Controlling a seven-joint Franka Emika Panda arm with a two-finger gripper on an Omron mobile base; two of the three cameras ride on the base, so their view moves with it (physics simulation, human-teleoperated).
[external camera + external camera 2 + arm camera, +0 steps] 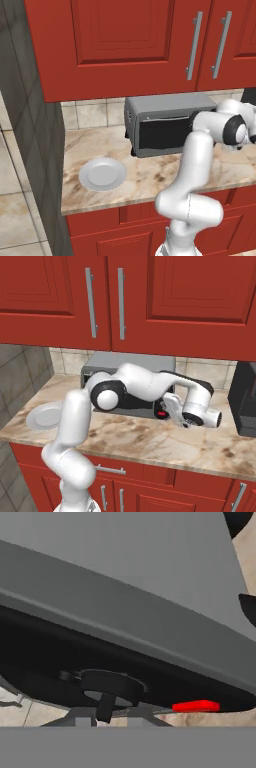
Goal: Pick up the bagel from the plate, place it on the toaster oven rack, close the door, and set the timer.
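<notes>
The toaster oven [170, 122] sits at the far side of the marble desk [150, 175], against the tiled wall and under the red cabinets [125, 45]. Its door [162, 134] looks shut: the dark glass panel stands upright in its grey frame. The inside cannot be seen through the glass, so the rack and the bagel cannot be located.

The plate [103, 174] lies flat on the desk to the left of the toaster oven and nearer the front edge, well apart from it. Its top appears bare, plain light grey. In the right base view the plate [44, 416] shows at the left, partly behind the arm.

The arm rises from the near side, bends across the front of the toaster oven and reaches to its right end. The tool [172, 410] sits close against the right part of the oven's front, by the control panel, next to a small red mark [161, 414]. In the hand view a round dark knob [111, 690] with a short pointer lies close ahead, with a red bar [196, 706] beside it on the black panel; the grey body of the oven [125, 577] is beyond.

Tool state: cannot tell, since the fingertips are not clearly visible against the knob. A dark appliance [246, 398] stands at the far right of the desk.
</notes>
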